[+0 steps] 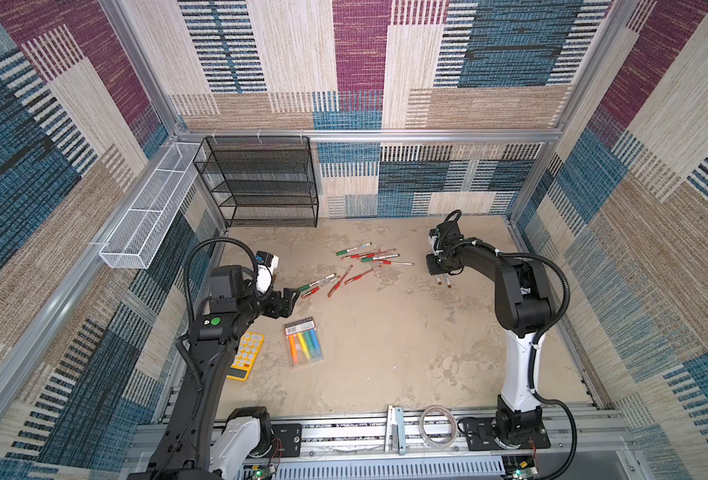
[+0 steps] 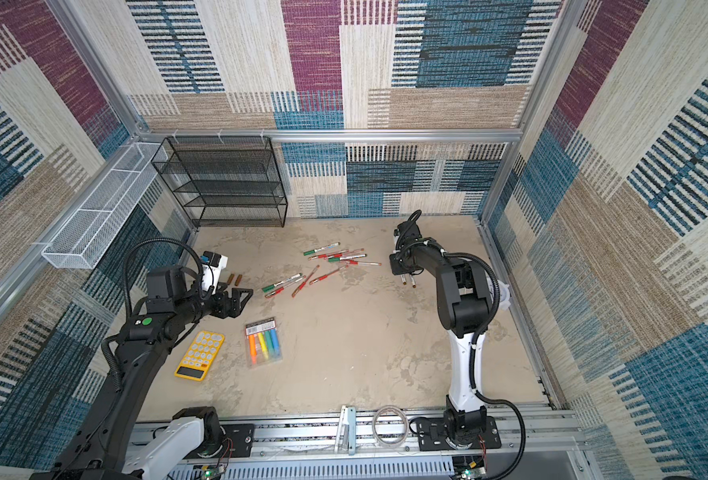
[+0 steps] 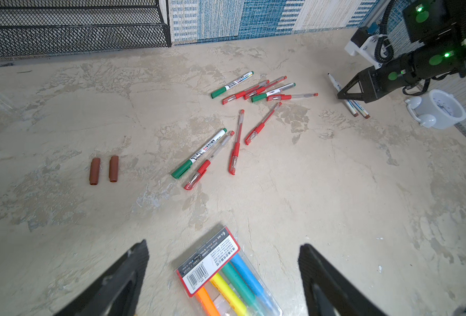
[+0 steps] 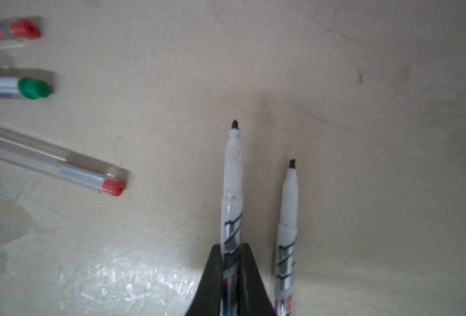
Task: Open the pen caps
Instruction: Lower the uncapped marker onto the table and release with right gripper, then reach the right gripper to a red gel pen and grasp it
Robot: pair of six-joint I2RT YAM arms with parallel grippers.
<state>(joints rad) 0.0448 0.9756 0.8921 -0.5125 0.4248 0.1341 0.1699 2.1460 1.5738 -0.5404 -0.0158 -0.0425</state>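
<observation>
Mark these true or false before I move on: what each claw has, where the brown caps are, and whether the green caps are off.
1. The right claw is shut on an uncapped white marker. True.
2. The left claw holds a brown cap. False: it is open and empty, and both brown caps lie on the table.
3. A second uncapped marker sits right beside the held one. True.
4. Every green cap is off. False: three green caps are on, unopened.
</observation>
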